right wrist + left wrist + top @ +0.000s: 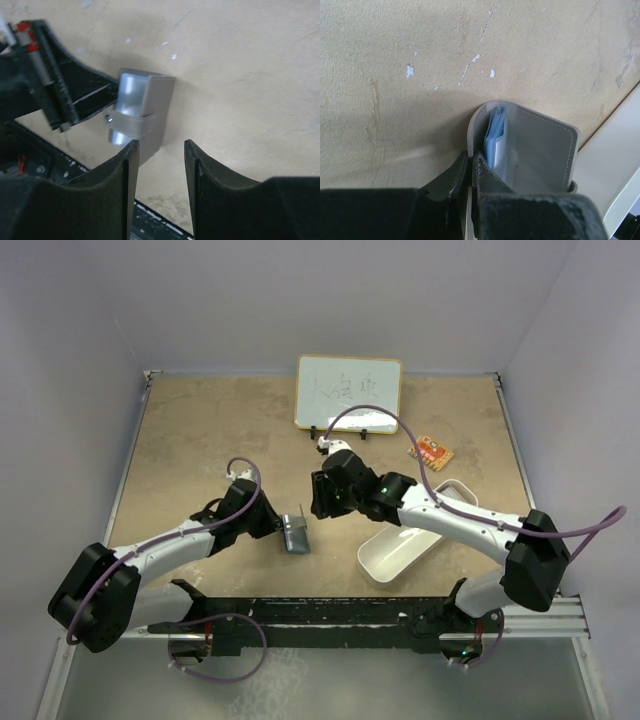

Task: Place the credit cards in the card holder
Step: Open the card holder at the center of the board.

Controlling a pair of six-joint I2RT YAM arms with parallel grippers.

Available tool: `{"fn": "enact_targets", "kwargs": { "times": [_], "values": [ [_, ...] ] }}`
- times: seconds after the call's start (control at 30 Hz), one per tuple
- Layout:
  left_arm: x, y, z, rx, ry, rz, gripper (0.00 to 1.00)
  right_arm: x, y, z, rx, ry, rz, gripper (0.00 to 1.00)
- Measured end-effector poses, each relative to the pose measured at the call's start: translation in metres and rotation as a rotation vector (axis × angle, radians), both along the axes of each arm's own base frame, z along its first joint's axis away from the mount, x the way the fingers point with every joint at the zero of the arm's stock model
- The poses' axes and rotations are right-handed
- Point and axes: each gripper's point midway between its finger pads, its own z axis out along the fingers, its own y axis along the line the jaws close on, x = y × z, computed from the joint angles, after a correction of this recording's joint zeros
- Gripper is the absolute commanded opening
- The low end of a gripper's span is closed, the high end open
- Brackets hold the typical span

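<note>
Matt grey card holder (540, 150), leather-like with a stitched edge and a faint sheen on its inner face. The light blue card (495, 137) inside it looks smooth. The tan desk (420, 75) is rough, mottled and chipped white in spots. The left gripper (471, 162) is black plastic, scuffed pale at the tips. The right gripper (161, 146) is matt black. The white tray (400, 552) looks like smooth plastic.

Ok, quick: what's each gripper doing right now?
Left gripper: closed on the card holder.
Right gripper: open, holding nothing.
</note>
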Motion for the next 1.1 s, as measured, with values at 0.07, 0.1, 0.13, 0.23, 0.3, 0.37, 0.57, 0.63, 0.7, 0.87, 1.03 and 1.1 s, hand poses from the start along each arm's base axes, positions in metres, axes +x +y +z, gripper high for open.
{"fn": "enact_targets", "kwargs": {
  "times": [0.07, 0.1, 0.13, 0.23, 0.3, 0.37, 0.57, 0.63, 0.7, 0.87, 1.03, 1.1],
  "values": [
    [0.0, 0.0, 0.0, -0.001, 0.0, 0.0, 0.0, -0.008, 0.01, 0.002, 0.023, 0.005, 0.038, 0.5],
    [0.0, 0.0, 0.0, -0.003, -0.001, -0.001, 0.0, -0.012, 0.015, 0.002, 0.031, 0.011, 0.057, 0.52],
    [0.0, -0.001, 0.001, -0.004, -0.001, -0.001, 0.0, -0.015, 0.019, 0.002, 0.036, 0.017, 0.071, 0.55],
    [0.0, -0.001, 0.001, -0.01, 0.001, 0.002, 0.0, -0.02, 0.03, -0.006, 0.033, 0.032, 0.097, 0.62],
    [0.0, -0.002, 0.001, -0.013, 0.0, 0.001, 0.0, -0.024, 0.034, -0.016, 0.021, 0.056, 0.114, 0.64],
    [0.001, -0.003, 0.002, -0.018, -0.003, -0.001, 0.0, -0.025, 0.037, -0.024, 0.015, 0.076, 0.126, 0.64],
    [0.001, -0.005, 0.001, -0.027, -0.001, -0.01, 0.0, -0.027, 0.036, -0.056, -0.059, 0.137, 0.128, 0.48],
    [0.0, -0.006, 0.001, -0.027, 0.001, -0.012, 0.0, -0.029, 0.033, -0.063, -0.08, 0.151, 0.124, 0.37],
    [0.0, -0.005, 0.001, -0.027, 0.002, -0.012, 0.0, -0.028, 0.031, -0.063, -0.085, 0.148, 0.118, 0.23],
    [-0.001, -0.001, -0.002, -0.006, 0.007, 0.001, 0.07, -0.026, 0.027, -0.065, -0.088, 0.133, 0.095, 0.05],
    [-0.003, 0.005, 0.0, 0.017, 0.003, 0.006, 0.2, -0.025, 0.019, -0.07, -0.092, 0.118, 0.07, 0.02],
    [-0.003, 0.005, 0.005, 0.014, -0.01, 0.004, 0.26, -0.025, 0.016, -0.073, -0.094, 0.116, 0.062, 0.02]
  ]
}}
